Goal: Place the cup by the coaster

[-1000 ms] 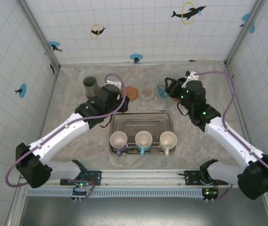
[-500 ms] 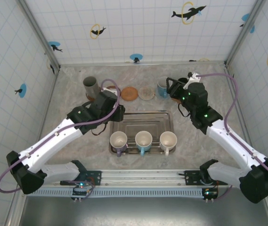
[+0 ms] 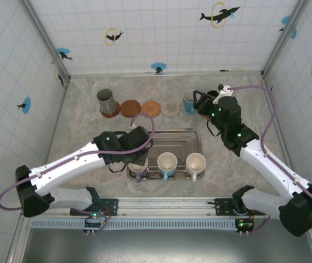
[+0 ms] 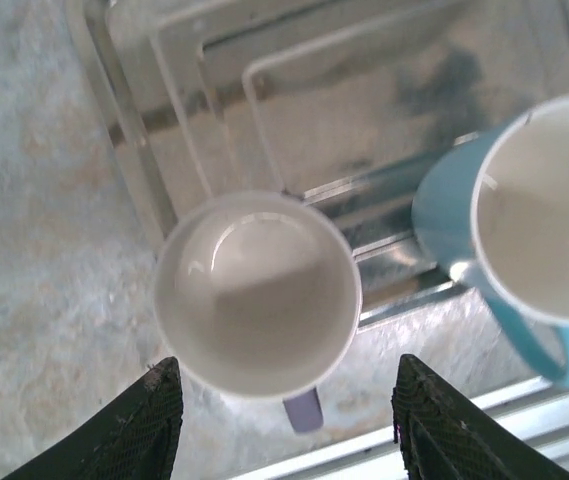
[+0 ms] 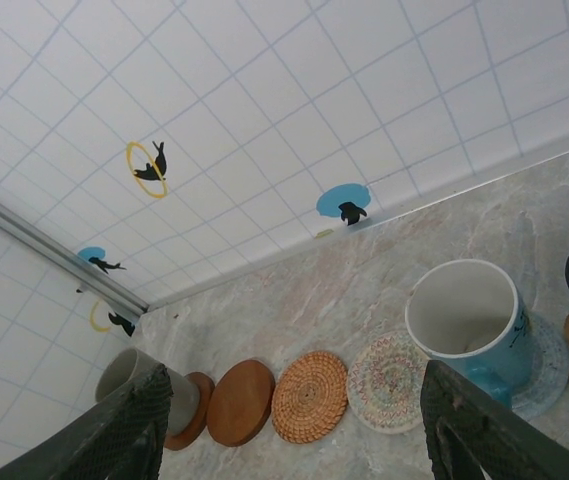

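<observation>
Left wrist: blue mug (image 4: 524, 215) stands just beside the purple-handled cup (image 4: 257, 290).

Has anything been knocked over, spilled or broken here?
Nothing stands out. The purple-handled cup and blue cup stand upright and empty at the near edge of the metal tray; the coasters lie flat in a row.

The cup (image 4: 257, 292) is purple with a white inside, empty and upright. It stands at the left end of the tray (image 3: 166, 137)'s near edge, handle toward the near side. Three bare round coasters lie flat in a row near the back wall, well apart from the cup: a brown wooden coaster (image 3: 130, 108), a woven coaster (image 3: 151, 108) and a pale patterned coaster (image 3: 171, 108), each just beside the next.
</observation>
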`<action>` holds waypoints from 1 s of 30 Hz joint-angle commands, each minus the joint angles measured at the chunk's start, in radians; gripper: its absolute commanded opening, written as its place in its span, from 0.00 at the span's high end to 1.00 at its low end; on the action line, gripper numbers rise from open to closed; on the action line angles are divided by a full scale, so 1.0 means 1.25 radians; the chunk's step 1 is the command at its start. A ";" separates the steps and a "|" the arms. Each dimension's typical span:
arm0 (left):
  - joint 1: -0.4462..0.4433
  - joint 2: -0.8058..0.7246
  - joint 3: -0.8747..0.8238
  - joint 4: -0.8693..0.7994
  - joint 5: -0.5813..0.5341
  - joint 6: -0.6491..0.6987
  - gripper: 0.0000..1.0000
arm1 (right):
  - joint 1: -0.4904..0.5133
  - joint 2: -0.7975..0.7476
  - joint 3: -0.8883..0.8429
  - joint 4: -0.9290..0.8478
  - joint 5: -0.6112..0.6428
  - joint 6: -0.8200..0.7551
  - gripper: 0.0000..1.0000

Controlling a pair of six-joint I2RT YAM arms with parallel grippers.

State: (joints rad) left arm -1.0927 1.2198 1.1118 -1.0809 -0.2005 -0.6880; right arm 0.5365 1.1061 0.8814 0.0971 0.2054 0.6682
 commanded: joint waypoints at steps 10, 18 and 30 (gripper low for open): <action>-0.094 -0.020 -0.111 -0.045 0.073 -0.148 0.43 | 0.003 -0.006 -0.015 0.024 0.025 -0.008 0.32; -0.104 -0.049 -0.195 0.047 0.077 -0.191 0.42 | 0.002 0.009 -0.014 0.025 0.026 -0.007 0.31; -0.105 0.017 -0.235 0.112 0.069 -0.194 0.43 | 0.002 0.018 -0.015 0.028 0.025 -0.004 0.31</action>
State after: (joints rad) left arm -1.2167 1.2289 0.8314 -0.9413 -0.1081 -0.8997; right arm 0.5365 1.1294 0.8814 0.0967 0.2161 0.6651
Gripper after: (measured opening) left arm 0.577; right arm 0.688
